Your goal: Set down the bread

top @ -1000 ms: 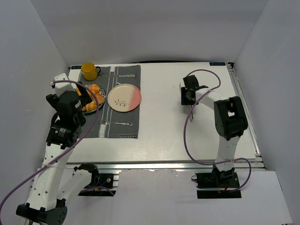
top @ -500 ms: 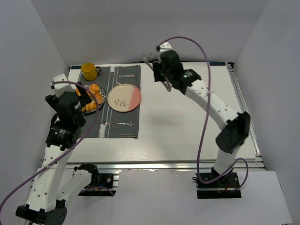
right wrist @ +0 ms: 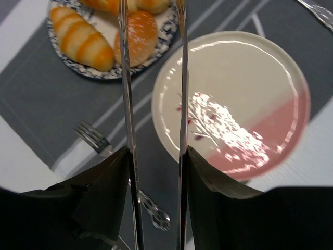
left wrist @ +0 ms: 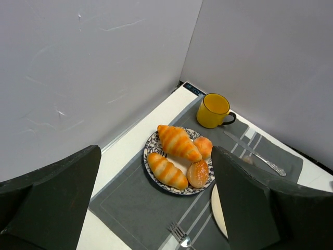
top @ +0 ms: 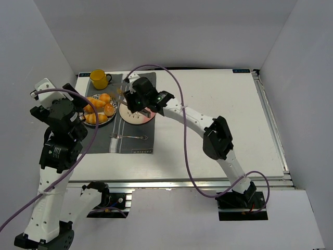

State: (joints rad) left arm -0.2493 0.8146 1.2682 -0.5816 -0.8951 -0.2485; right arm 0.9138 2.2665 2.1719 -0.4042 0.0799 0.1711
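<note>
Swung over from the far right side, the right arm now reaches across the white table to the grey placemat.
Pale walls close the table in. The right gripper holds a pair of metal tongs, partly open, above the pink-and-white plate; the left gripper gapes wide, empty. The bread lies on the patterned plate beside the yellow mug.

Four bread pieces are counted: two long striped rolls and two round buns; two plates are seen, one blue-patterned plate and one pink-and-white plate; one yellow mug and one grey placemat are shown; two pieces of cutlery are laid out, one fork and one further silver utensil whose kind cannot be told.
</note>
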